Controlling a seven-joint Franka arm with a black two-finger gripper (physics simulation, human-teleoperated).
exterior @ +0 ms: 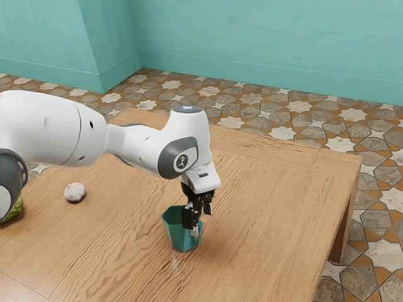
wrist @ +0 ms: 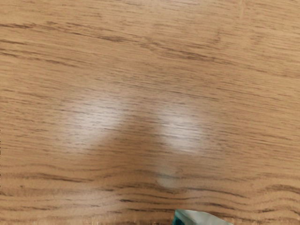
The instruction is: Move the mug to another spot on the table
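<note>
Pinching the teal mug [exterior: 177, 231] by one side of its rim, the fingers [exterior: 187, 220] stand closed on its wall, near the table's [exterior: 283, 201] front edge. Such an off-centre hold could let the mug swing or slip during the carry, tipping it or dropping it short of any new spot.

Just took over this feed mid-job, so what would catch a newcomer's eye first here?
The teal mug near the wooden table's front edge stands out first, with the big white arm reaching in from the exterior view's left and its jaws at the mug's rim. Next comes a small pale garlic bulb, lying alone toward the exterior view's left, well apart from the mug.
</note>
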